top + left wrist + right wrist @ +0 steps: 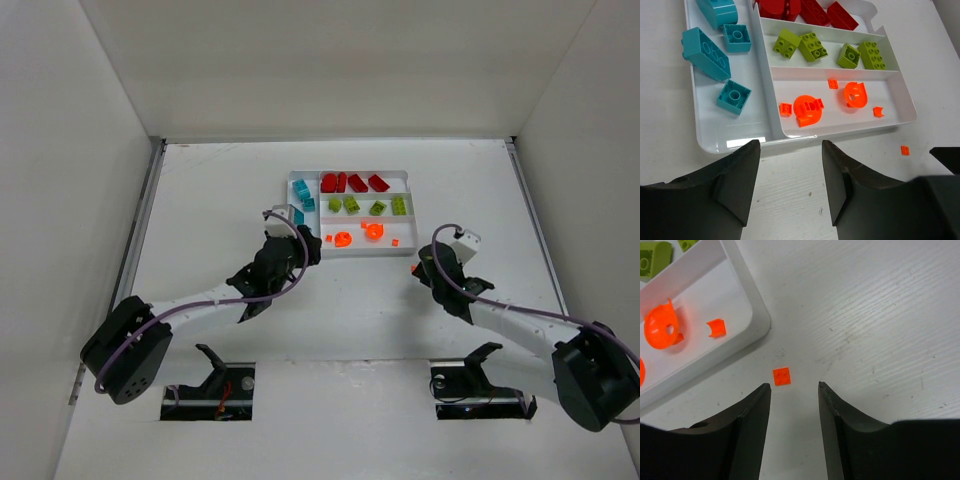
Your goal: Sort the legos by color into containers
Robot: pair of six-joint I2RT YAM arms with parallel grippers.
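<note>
- Now, tray (747, 127), four sections.
- Left gripper (790, 147) open, empty, facing tray.
- Right gripper (793, 388) open, empty.
- Legos sorted, one section each: teal (705, 52), red (842, 15), green (812, 46), orange (807, 109).
- Tiny orange lego (781, 376) on table (880, 315), just before Right gripper.

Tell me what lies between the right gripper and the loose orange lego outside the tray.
Nothing: only bare table separates the right gripper from the orange lego, as the right wrist view shows.

Tray (705, 135): white plastic, smooth, glossy, glare patch on near floor; teal bricks (705, 52) opaque glossy plastic; orange bricks (807, 109) opaque, shiny; table (880, 315) matt white, finely grained, scuffed; fingers (752, 430) of right gripper (794, 407) matt black.
</note>
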